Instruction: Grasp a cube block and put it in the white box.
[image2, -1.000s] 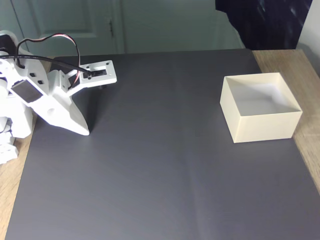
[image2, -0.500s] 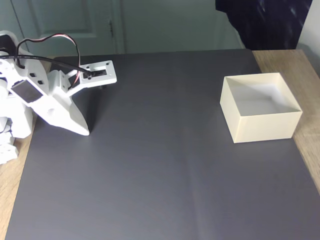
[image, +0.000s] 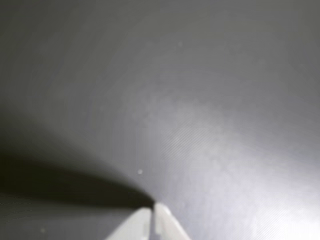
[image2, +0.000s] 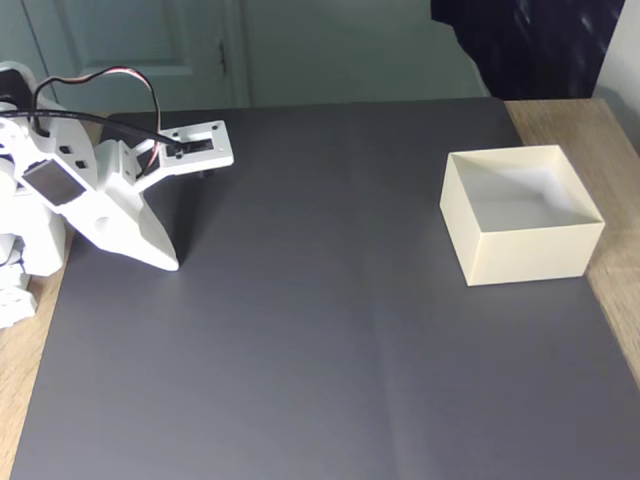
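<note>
A dark grey mat (image2: 320, 330) covers most of the table, smooth and matte, with a faint crease running down its middle in the fixed view. In the wrist view the same mat (image: 190, 100) shows a soft patch of glare and one tiny pale speck (image: 140, 172). Bare wooden table (image2: 590, 135) shows along the far right edge and again at the lower left corner. Behind the table stands a pale door (image2: 150, 45) with panels, and a dark cloth (image2: 530, 45) hangs at the upper right.
</note>
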